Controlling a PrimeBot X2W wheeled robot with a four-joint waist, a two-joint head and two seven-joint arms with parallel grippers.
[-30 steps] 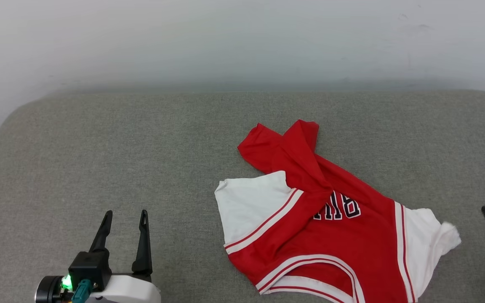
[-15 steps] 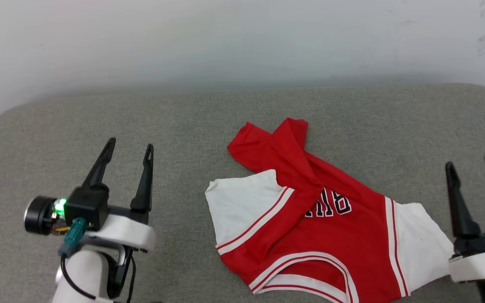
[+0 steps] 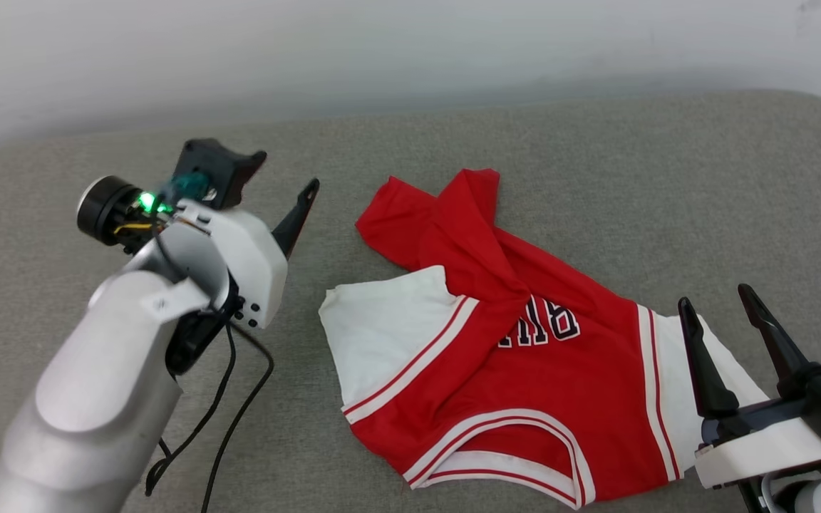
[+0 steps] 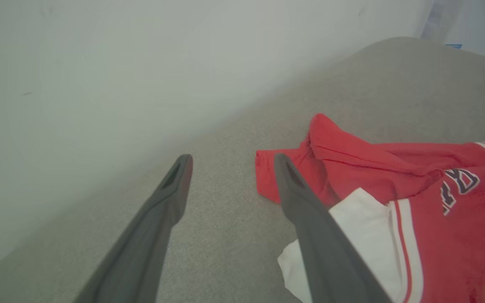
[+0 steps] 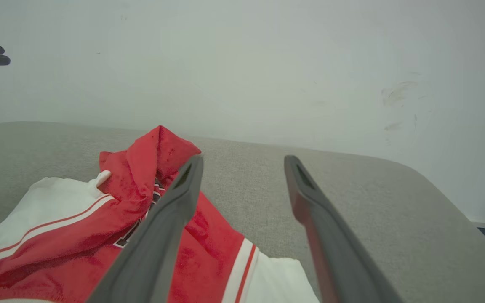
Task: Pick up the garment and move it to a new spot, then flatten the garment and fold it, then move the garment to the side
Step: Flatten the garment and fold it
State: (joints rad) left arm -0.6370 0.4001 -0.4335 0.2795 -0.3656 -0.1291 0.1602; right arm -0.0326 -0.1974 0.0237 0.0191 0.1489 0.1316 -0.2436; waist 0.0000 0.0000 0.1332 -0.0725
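Note:
The garment is a red jersey with white sleeves and striped trim, lying rumpled on the grey cushion. A red flap is folded across part of its black lettering. My left gripper is open and hovers just left of the garment's far red corner, tilted towards it. In the left wrist view the left gripper has bare cushion between its fingers and the garment to its right. My right gripper is open above the right white sleeve. In the right wrist view the right gripper holds nothing and the garment lies under its left finger.
A white wall runs along the cushion's far edge. A black cable hangs in loops from my left forearm above the cushion. Bare grey cushion lies left of the garment and beyond it.
Both arms have come forward: the left gripper up and rightwards to the garment's far corner, the right one in over the right sleeve. The camera has shifted too. The garment's shape is unchanged, except that the right white sleeve, bunched at its end before, now lies flatter.

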